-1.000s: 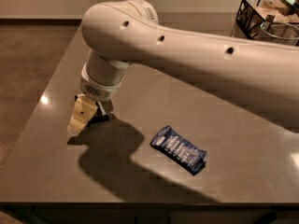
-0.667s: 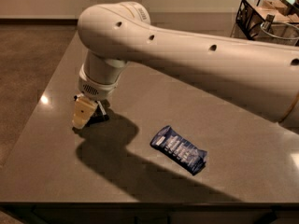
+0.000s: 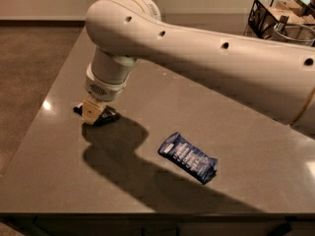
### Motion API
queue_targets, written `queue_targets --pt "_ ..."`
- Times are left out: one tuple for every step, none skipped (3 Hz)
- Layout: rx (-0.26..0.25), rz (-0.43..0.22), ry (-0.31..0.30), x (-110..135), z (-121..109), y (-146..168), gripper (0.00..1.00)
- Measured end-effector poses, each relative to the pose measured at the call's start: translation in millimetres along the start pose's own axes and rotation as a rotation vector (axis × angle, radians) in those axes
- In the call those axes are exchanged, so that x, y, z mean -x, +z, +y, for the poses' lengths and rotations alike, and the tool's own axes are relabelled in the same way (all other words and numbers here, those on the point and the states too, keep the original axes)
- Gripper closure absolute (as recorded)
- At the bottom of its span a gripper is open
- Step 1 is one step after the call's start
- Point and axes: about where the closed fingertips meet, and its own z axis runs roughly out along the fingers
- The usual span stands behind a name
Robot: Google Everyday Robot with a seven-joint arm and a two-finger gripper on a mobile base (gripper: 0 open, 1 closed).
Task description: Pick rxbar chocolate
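Note:
The rxbar chocolate, a small flat bar in a black wrapper, lies at the left part of the grey table. My gripper hangs from the big white arm and is down on it. A tan finger covers the bar's middle, and dark ends stick out on both sides of it. The fingers are still closing on the bar, which is at or just off the table top. The white lettering is hidden.
A larger dark-blue wrapped bar lies right of centre near the front edge. A black wire basket with items stands at the back right corner. The table's left edge is close to the gripper, with brown floor beyond.
The tan finger has moved a little right and up, in onto the black bar. The arm has shifted slightly right. The blue bar has not moved.

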Motion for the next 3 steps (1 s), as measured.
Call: queue_targets --pt "0.000 0.000 0.000 1 0 -3 0.96" --pt "0.000 0.000 0.000 1 0 -3 1.00" --pt "0.047 0.013 -0.051 6 -4 -14 1.00"
